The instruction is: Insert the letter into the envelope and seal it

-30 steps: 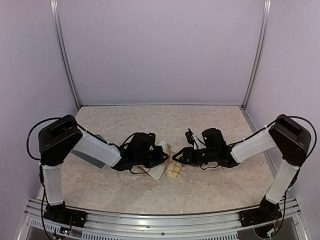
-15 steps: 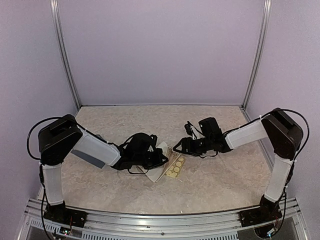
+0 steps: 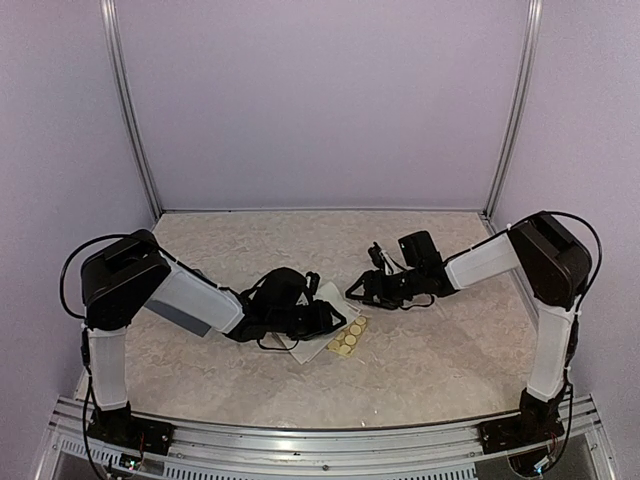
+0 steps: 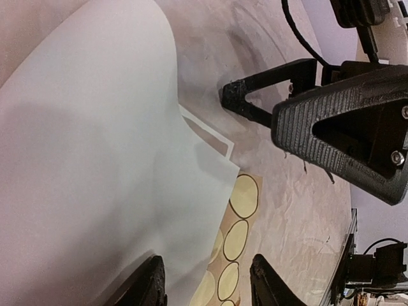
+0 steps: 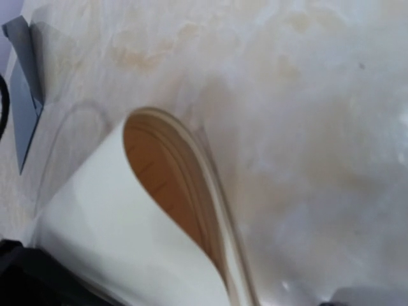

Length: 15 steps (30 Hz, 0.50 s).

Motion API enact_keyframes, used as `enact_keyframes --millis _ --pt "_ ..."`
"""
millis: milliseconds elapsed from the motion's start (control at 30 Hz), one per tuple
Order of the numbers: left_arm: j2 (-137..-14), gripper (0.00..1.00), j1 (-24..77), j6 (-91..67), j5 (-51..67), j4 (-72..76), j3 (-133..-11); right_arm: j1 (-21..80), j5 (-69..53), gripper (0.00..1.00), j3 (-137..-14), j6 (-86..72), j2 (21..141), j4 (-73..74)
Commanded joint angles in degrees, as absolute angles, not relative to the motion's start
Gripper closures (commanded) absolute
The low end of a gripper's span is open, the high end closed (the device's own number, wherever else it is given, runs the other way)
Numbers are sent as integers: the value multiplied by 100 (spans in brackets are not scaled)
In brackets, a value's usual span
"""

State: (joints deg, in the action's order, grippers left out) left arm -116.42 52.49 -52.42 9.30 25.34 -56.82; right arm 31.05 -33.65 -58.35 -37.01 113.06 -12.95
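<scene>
**A:** Marbled beige table, lilac walls behind it. Where is the letter?

**B:** The letter lies near the middle of the table, a little to the left, curled over on itself. Its white back faces out. The beige face shows inside the curl, seen from the right wrist.

**A:** What is next to it?

**B:** One corner overlaps the stickers, a tan sheet of round gold ones just to its right.

**A:** Does either gripper have hold of it?

**B:** No. The left gripper sits at the letter's edge with its jaws apart. The paper's edge and the stickers show in the gap, and nothing is pinched.

**A:** And the other one?

**B:** The right gripper stands low just beyond the letter's far corner, jaws spread, with nothing between them. I cannot tell whether its tips touch the table.

**A:** The envelope?

**B:** A slate-grey sheet at the left edge of the right wrist view, beyond the letter, is probably the envelope. It lies flat on the table, apart from the letter. From above it is mostly hidden under the left arm.

**A:** How are the arms placed?

**B:** Both reach inward from the sides, with the grippers near each other over the middle.
</scene>
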Motion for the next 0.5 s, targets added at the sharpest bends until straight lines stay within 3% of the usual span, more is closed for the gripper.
enact_keyframes --millis 0,200,467 --pt "-11802 57 5251 -5176 970 2188 -5669 3065 -3638 28 -5967 -3640 11557 -1017" --pt "-11830 64 5243 -5216 982 2214 -5679 3093 -3917 35 -6024 -3598 11736 -837" --pt "-11845 65 5246 -5251 998 2259 -5685 3156 -4042 46 -5905 -3555 11790 -775"
